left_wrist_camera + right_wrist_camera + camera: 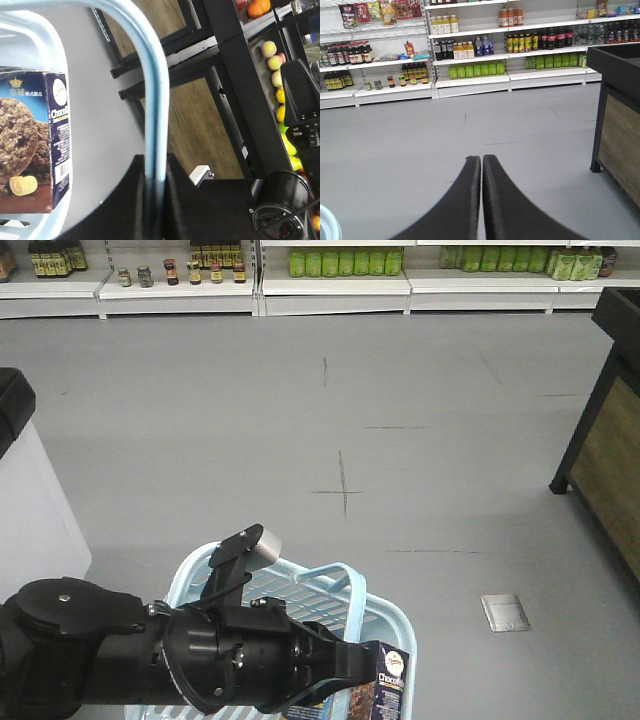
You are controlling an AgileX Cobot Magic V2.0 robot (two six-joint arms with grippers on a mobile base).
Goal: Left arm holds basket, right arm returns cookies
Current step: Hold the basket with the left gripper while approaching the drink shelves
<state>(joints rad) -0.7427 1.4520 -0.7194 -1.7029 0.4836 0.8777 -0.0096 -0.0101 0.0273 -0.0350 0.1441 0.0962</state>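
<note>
One cookies box (35, 140) is sitting in the basket (400, 620), not yet returned. Left claw (155, 175) is clamping the basket's handle (152, 100): holding step judged done. Right claw (481, 160), pressed closed and empty, is facing the distant shelves (470, 82); pickup and return judged remaining.

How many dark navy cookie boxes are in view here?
1. The dark navy cardboard cookie box sits inside the light blue slatted plastic basket, by its right side. The black left arm covers much of the basket, so more may be hidden.
</note>
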